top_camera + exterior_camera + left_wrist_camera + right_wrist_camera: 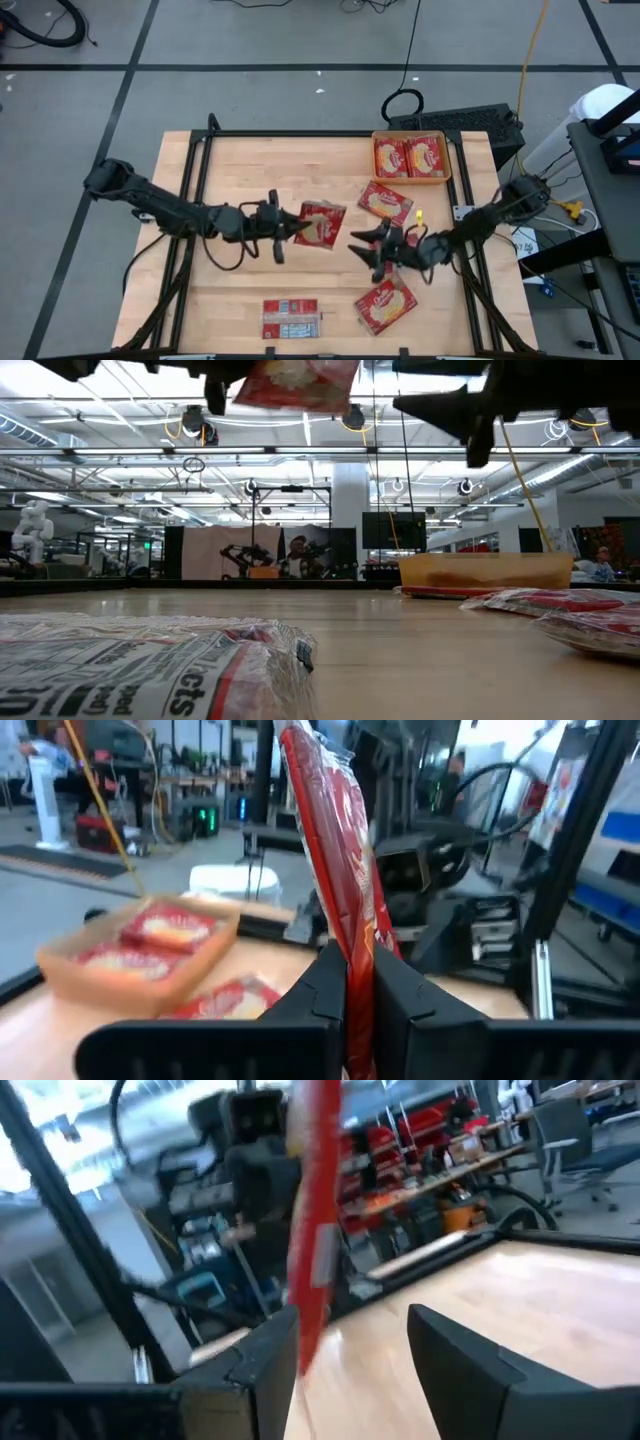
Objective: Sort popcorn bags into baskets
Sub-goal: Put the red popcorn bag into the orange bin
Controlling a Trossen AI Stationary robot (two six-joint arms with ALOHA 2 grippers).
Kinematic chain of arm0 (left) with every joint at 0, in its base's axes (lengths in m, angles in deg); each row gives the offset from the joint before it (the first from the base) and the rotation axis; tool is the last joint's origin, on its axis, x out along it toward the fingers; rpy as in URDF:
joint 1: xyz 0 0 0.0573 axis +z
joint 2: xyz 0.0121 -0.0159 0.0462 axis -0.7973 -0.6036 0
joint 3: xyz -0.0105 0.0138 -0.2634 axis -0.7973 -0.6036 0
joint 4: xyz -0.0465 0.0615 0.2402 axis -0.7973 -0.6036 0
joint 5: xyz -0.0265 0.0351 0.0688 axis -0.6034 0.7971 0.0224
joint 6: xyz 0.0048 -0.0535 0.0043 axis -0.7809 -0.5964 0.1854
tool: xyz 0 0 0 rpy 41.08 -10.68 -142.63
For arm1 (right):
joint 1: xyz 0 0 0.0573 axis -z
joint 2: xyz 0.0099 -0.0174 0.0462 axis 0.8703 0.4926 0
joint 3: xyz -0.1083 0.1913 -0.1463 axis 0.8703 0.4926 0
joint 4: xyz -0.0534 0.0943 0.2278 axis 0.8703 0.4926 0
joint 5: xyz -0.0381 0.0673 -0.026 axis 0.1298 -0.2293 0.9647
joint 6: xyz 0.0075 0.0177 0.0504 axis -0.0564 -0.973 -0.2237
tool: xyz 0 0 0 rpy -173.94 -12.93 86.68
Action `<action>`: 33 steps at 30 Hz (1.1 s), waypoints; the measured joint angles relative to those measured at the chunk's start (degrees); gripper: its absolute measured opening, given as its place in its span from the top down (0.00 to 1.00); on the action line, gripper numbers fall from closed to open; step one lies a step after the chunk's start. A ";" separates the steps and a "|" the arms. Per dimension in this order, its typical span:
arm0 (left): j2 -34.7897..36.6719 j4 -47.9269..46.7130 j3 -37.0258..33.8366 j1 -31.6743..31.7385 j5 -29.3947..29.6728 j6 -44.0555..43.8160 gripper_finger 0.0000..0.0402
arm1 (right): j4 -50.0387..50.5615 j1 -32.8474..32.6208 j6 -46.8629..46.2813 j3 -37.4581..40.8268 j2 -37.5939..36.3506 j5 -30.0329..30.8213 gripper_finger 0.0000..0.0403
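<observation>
Mid-air handover of one bag, left gripper (290, 226) to right gripper (362, 243), well short of the basket (409, 180)

Left gripper is clenched on the edge of a red bag (321, 224), held off the table and up on edge in its wrist view, on the side of the table middle away from the basket. Right gripper faces it, fingers spread and holding nothing, nearer the basket but apart from the bag's free edge. Basket at the far right corner holds two bags (409, 156); four more lie flat: one (386, 202) just beside the basket, one (385, 304) under the right gripper, one and a label-up one (291, 318) well away at the near edge. Next, I'd judge: right closes on the free edge, left lets go, right carries it to the basket; the thin upright edge needs careful lining up
</observation>
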 joint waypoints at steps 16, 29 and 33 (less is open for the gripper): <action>-5.70 4.73 0.00 7.55 -5.71 -0.67 0.93 | -2.27 17.05 -1.38 0.71 -0.42 -20.78 0.55; -5.73 5.45 0.00 9.91 -5.87 0.15 0.92 | -1.47 23.36 -2.64 0.62 -0.42 -29.08 0.96; -5.73 5.36 0.00 10.18 -5.77 -0.50 0.91 | -1.09 24.14 -1.66 0.62 -0.43 -29.28 0.96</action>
